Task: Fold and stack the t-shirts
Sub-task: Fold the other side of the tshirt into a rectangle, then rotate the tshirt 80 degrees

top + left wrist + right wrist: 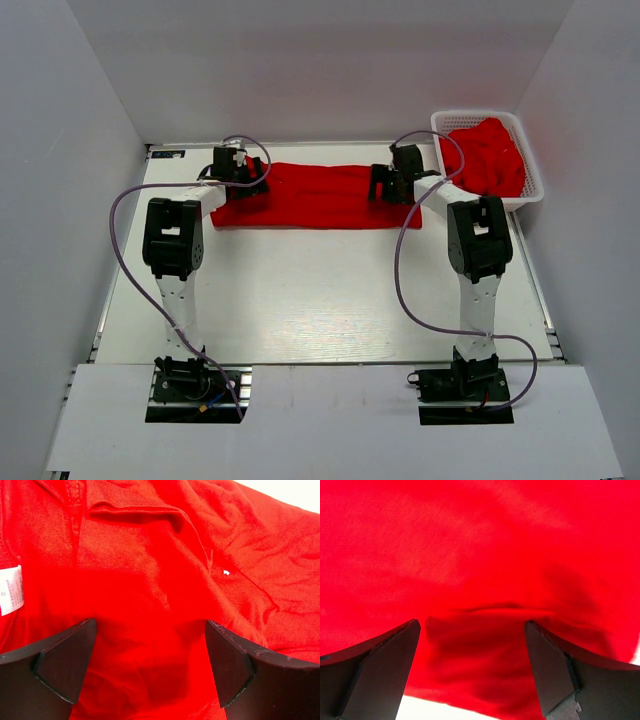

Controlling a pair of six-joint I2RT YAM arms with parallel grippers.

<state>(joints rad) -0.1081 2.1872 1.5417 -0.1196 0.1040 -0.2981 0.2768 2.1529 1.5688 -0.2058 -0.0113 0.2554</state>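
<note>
Top external view: past the arm bases on your worktop (320,300), one red t-shirt (320,197) lies folded into a long band. Your left tool (237,172) is low over its left end, your right tool (387,185) over its right end, both spread wide, holding nothing. Farthest right, more t-shirts (488,155) sit heaped in the white mesh basket (532,192).

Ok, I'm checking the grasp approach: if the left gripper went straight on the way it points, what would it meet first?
Most likely the red t-shirt spread on the table: the left gripper, jaws open, points straight into its cloth, with nothing between. How close it is, the pictures leave unclear.
</note>
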